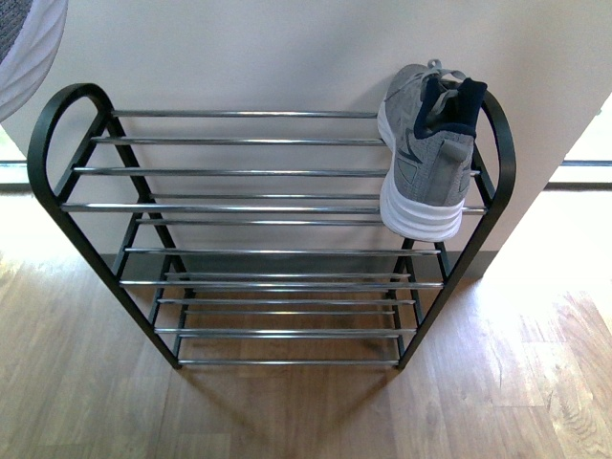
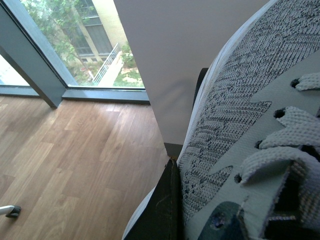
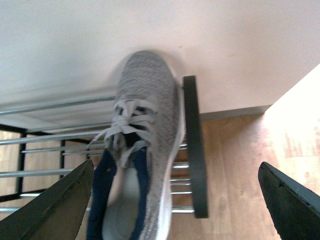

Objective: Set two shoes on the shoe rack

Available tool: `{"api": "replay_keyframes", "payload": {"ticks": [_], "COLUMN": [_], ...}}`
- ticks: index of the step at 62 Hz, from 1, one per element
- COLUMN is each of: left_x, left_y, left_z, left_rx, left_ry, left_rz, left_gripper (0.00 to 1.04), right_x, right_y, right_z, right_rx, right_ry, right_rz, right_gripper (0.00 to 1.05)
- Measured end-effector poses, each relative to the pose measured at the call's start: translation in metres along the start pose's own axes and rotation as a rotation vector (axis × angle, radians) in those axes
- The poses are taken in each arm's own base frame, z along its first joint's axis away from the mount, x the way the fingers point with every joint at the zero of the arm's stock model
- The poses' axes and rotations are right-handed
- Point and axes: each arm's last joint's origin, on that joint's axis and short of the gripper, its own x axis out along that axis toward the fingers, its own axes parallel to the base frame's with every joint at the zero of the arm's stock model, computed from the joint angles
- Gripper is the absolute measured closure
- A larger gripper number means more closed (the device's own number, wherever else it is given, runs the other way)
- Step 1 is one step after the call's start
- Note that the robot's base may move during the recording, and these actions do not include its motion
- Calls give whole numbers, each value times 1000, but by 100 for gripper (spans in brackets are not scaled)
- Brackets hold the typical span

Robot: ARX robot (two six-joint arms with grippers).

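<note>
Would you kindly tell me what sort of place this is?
Probably a home or office entryway: a shoe rack holding a grey sneaker stands on wood-plank flooring against a pale wall, beside a large window facing trees.

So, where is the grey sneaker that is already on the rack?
In the front view the grey sneaker lies on the top tier of the shoe rack, at its right end, beside the right side frame, toe toward the wall.

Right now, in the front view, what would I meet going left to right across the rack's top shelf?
Left arched side frame → chrome bars → grey sneaker → right arched side frame.
</note>
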Motion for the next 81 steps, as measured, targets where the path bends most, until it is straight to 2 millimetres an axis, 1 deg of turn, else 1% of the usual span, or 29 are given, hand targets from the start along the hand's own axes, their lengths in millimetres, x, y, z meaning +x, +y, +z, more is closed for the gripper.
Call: {"api": "replay_keyframes", "payload": {"ticks": [4,6,7,12,15,17,18,30,39,42,48,65,69,75,81], "left_x": [0,0,0,0,0,0,0,0,0,0,0,0,0,0,0], "left_y": [0,0,0,0,0,0,0,0,0,0,0,0,0,0,0], "left_z": [0,0,0,0,0,0,0,0,0,0,0,0,0,0,0], "left_rx": [0,0,0,0,0,0,0,0,0,0,0,0,0,0,0], "left_ry": [0,0,0,-1,0,0,0,0,0,0,0,0,0,0,0], "left_rz": [0,2,3,6,2,0,0,1,1,1,2,3,4,0,3], "left_gripper": [103,104,104,103,103,103,103,103,103,103,103,103,103,104,104], "right_x": [-14,-19,-25,-43,-60,-70,-76,-102,-126,-131,-142,-166,-169,-176,-185], "right_y": [-6,-8,-10,-15,-21,-25,-28,-37,-44,-49,-55,-56,-57,-58,-58], "right_z": [-17,-22,-26,-35,-39,-43,-47,-73,-88,-91,-97,-113,-118,-129,-130], "right_rx": [-31,-38,-45,-54,-57,-58,-59,-74,-77,-80,-76,-77,-77,-77,-77], "right_ry": [-149,-186,-221,-302,-348,-362,-363,-330,-334,-335,-336,-331,-350,-321,-331], "right_rz": [11,14,19,24,20,16,13,13,15,31,8,10,11,10,10], "right_gripper": [35,39,42,53,63,70,76,104,103,103,103,103,103,103,103]}}
